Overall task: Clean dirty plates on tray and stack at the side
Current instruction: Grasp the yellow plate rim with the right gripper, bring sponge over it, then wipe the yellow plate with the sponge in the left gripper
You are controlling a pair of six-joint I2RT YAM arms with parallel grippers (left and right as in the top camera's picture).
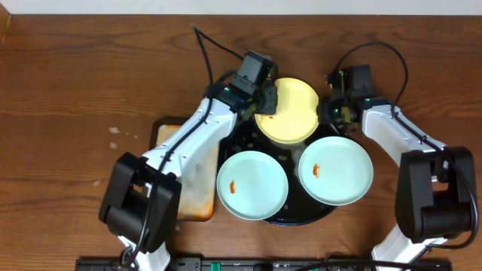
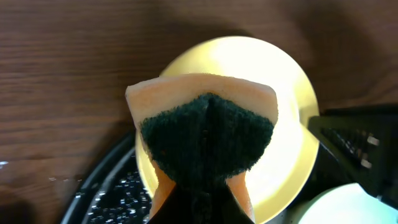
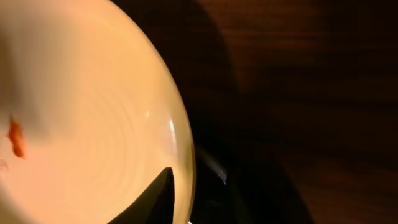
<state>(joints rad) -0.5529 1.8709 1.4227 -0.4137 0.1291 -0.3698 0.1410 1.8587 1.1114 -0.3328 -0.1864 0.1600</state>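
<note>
The pale yellow plate [image 1: 290, 113] is tilted at the far rim of the black tray [image 1: 297, 214]. My right gripper [image 1: 329, 110] is closing on its right rim; in the right wrist view one finger [image 3: 177, 196] lies on the plate [image 3: 93, 106], which has an orange smear [image 3: 15, 138]. My left gripper [image 1: 265, 98] is shut on a sponge [image 2: 205, 134], its dark green scrub face turned away from the yellow plate [image 2: 292, 130]. Two mint-green plates [image 1: 252, 184] [image 1: 336, 170], each with an orange smear, lie flat on the tray.
A rusty-orange rectangular tray [image 1: 188, 196] lies left of the black tray, mostly under my left arm. Foam specks show on the black tray's floor [image 2: 118, 196]. Bare wooden table surrounds the trays. Cables run along the front edge.
</note>
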